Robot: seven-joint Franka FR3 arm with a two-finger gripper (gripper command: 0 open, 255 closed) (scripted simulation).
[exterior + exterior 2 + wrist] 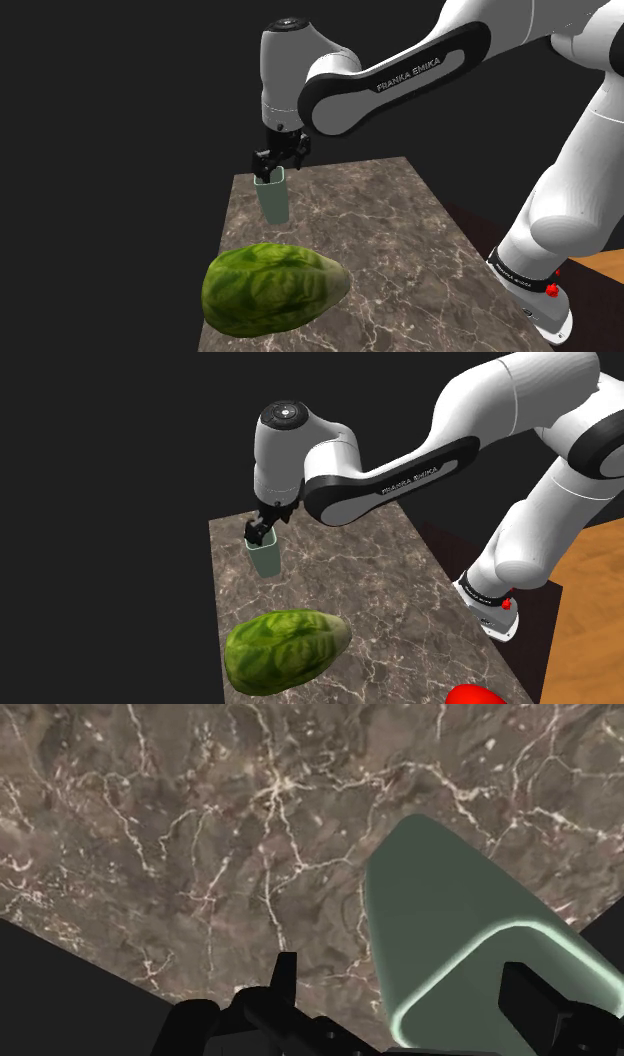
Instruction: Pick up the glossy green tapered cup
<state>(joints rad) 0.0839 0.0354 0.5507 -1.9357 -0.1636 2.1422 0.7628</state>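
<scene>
Reaching down over the far corner of a dark marble-patterned bench (380, 230), a white Franka arm poises its black end effector (277, 163) at the rim of the pale green tapered cup (273, 200). The cup sits directly beneath the fingers, mouth up and narrower base toward the bench top. Seen from the wrist, the end effector (405, 969) is open. One finger hangs over the mouth of the cup (440, 904) and the other outside its wall, with a strip of bench (200, 824) showing between that outer finger and the cup, so nothing is clamped. The straddle reads as deliberate: a pinch on one wall of the rim rather than a grasp around the whole body, which looks broad at the top. Whether the cup's base touches the bench cannot be told from these angles.

The arm arches high from its stand, the forearm slanting down to a wrist bent so the hand points down at a slant. In the second exterior view the end effector (262, 530) hangs at a slant above the cup (265, 557). A large leafy green head (272, 288), resembling lettuce, lies on the bench well apart from the end effector, on the side nearer the cameras, leaving the approach unobstructed. A red object (475, 695) lies farther from the end effector than the leafy head.
</scene>
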